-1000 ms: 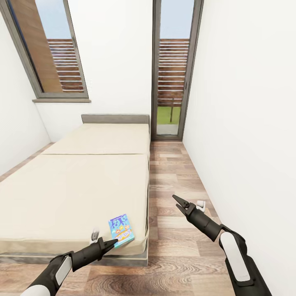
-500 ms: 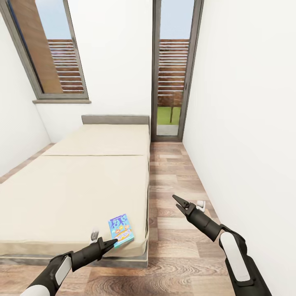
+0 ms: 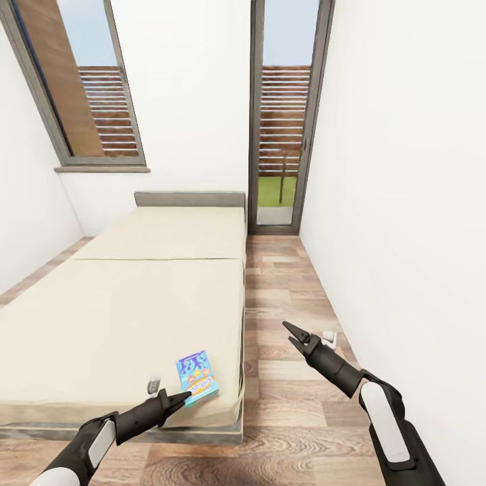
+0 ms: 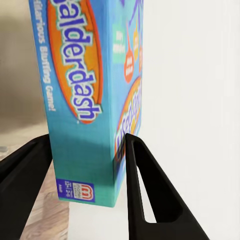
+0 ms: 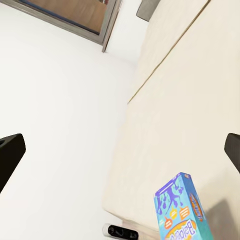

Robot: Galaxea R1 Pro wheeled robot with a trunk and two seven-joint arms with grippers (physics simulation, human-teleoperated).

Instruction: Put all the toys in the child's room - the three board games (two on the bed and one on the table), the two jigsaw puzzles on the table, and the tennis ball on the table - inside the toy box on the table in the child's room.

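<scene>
A small blue board game lettered Balderdash sits at the near right corner of the cream bed. My left gripper is shut on the game's near edge. In the left wrist view the black fingers press on both faces of the blue board game. I cannot tell whether the game rests on the mattress or hangs just above it. My right gripper hovers over the wood floor right of the bed, open and holding nothing. The right wrist view looks at the blue board game from the side.
A grey headboard closes the bed's far end to the right of a window. A tall glass door stands at the end of the wood floor strip. A white wall runs close along my right arm.
The whole view has shifted slightly, so the bed sits a little lower in the picture. My left gripper still holds the blue game. The right arm keeps its pose.
</scene>
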